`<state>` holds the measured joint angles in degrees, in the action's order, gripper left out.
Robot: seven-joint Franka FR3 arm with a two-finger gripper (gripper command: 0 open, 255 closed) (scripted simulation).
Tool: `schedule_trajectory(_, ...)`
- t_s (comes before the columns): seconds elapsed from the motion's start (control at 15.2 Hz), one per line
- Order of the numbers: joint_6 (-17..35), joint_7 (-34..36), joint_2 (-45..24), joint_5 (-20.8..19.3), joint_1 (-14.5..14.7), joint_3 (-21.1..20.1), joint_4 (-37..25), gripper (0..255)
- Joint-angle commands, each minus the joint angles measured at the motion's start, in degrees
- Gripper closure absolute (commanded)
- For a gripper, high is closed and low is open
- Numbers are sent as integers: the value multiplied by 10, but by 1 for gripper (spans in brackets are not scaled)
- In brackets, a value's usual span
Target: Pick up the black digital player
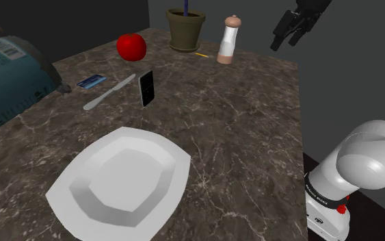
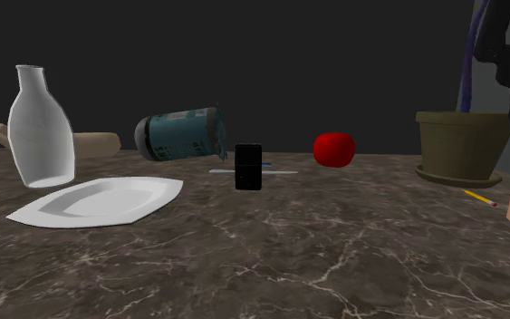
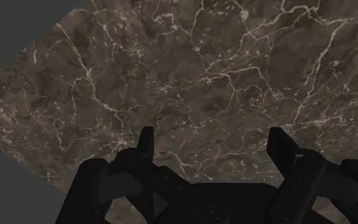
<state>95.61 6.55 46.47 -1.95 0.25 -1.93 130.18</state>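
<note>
1. Table (image 1: 252, 137): dark marble top with pale veins, carrying every item below.
2. Arm (image 1: 368, 164): white, rising from the stand at the shoulder view's lower right.
3. Canister (image 1: 6, 82): teal with a printed label, lying on its side at the shoulder view's left edge.
4. Plate (image 1: 126, 178): white and deep, sitting flat near the table's front edge in the shoulder view.
5. Bottle (image 2: 39, 127): white and narrow-necked, standing upright just behind the plate in the second exterior view.
6. Plant pot (image 1: 186, 29): olive-brown, standing at the far edge with a dark stem rising from it.
7. Gripper (image 1: 293, 31): black, hanging in the air above the table's far corner in the shoulder view, well apart from all items. In the wrist view its fingers (image 3: 147, 143) are standing wide apart, gripping nothing, with bare marble showing between them.
8. Apple (image 1: 131, 46): red, resting beside the pot.
9. Grinder (image 1: 229, 41): white body and brown cap, standing upright on the pot's other side.
10. Knife (image 1: 109, 92): silver, lying flat.
11. Digital player (image 1: 146, 87): a black slab, standing upright on its edge mid-table, just beside the knife's tip, nearer the camera than the apple and beyond the plate.
12. Card (image 1: 91, 81): blue, lying flat beside the knife.
13. Pencil (image 1: 200, 54): yellow, lying between pot and grinder.
</note>
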Motion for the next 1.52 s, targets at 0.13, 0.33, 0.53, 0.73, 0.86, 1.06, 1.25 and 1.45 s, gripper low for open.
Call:
schedule_trajectory(0.13,6,14,-29,10,8,-19,-16,0)
schedule_trajectory(0.33,15,35,-76,23,19,-48,-44,0)
schedule_trajectory(0.53,21,56,-124,33,29,-76,-76,0)
schedule_trajectory(0.73,25,78,-175,39,37,-104,-113,0)
schedule_trajectory(0.86,26,92,-210,40,42,-122,-140,0)
schedule_trajectory(1.06,26,116,-265,38,49,-150,-185,0)
schedule_trajectory(1.25,22,140,-323,30,57,-178,-236,0)
schedule_trajectory(1.45,15,166,-385,16,68,-204,-293,0)
